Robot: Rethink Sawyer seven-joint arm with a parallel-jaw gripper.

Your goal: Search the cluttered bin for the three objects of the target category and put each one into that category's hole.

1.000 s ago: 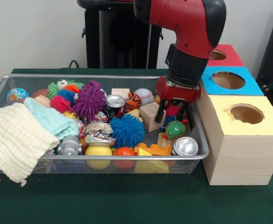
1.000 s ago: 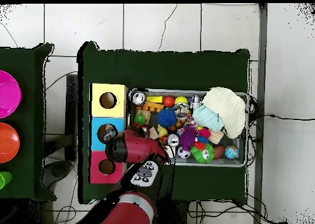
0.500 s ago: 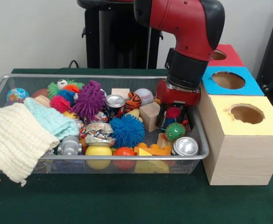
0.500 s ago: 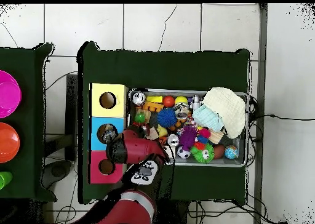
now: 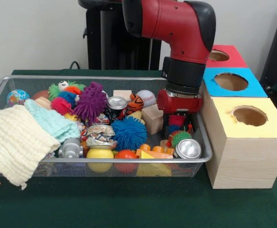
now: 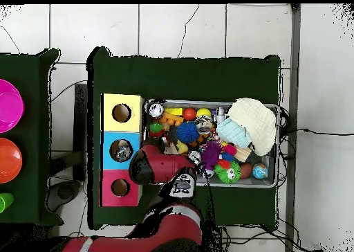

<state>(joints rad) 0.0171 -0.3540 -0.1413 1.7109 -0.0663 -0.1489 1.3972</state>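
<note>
**Gripper lowered into the bin end nearest the sorting boxes**

Front view: red and black arm (image 5: 176, 28) descending from above, with the gripper (image 5: 178, 124) down among the clutter at the end of the wire-mesh bin (image 5: 100, 161) beside the yellow-topped box (image 5: 249, 140). Fingertips buried behind toys; opening cannot be told. Directly below the gripper, a green spiky ball (image 5: 179, 137) with red tips, touching a silver can (image 5: 188, 149) standing upright at the bin's near corner. Just beside the gripper, a wooden block (image 5: 152, 118); further along, a blue spiky ball (image 5: 129, 133), a purple spiky ball (image 5: 90, 101), a baseball (image 5: 146, 98), a crushed can (image 5: 98, 135). Cream cloth (image 5: 13, 142) draped over the opposite end, mint cloth (image 5: 50, 119) next to it. Behind the yellow-topped box, in a row, a blue-topped box (image 5: 233, 83) and a red-topped box (image 5: 224, 56), each with one round hole.

Overhead view: arm covering the bin edge next to the blue-topped box.
</note>
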